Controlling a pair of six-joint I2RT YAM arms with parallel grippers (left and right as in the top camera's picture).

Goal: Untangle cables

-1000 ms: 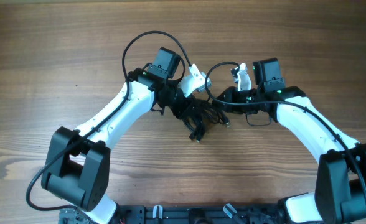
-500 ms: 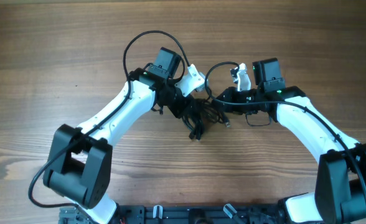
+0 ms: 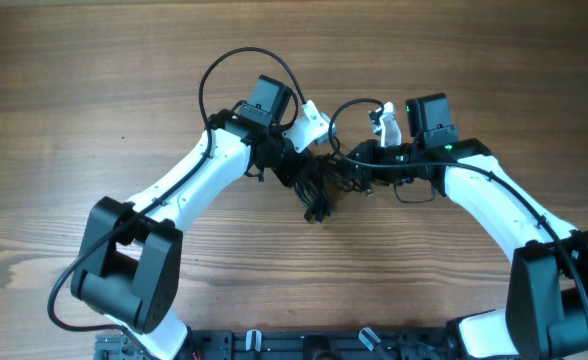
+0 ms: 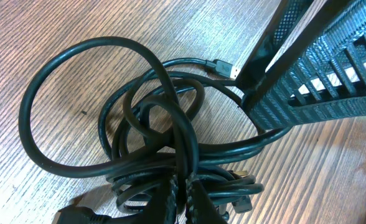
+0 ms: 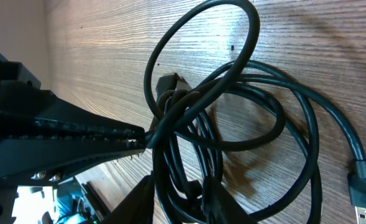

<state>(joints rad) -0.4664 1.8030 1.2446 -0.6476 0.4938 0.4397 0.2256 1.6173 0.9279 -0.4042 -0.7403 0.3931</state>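
The cables lie as a tangled black bundle on the wooden table between the two arms. My left gripper reaches into the bundle from the left. In the left wrist view the left gripper is shut on a strand of the cables. My right gripper comes in from the right. In the right wrist view the right gripper has its fingers apart with several strands of the cables running between them. A USB plug lies free on the wood.
The right gripper's black ribbed finger crosses the upper right of the left wrist view, close to a small plug. The left arm's own thick wire arches behind it. The rig's base lines the table's near edge.
The left jaws have closed tight on a strand. The right jaws have spread wider. The bundle and its loose plug have shifted slightly up the table; both arms stay almost where they were.
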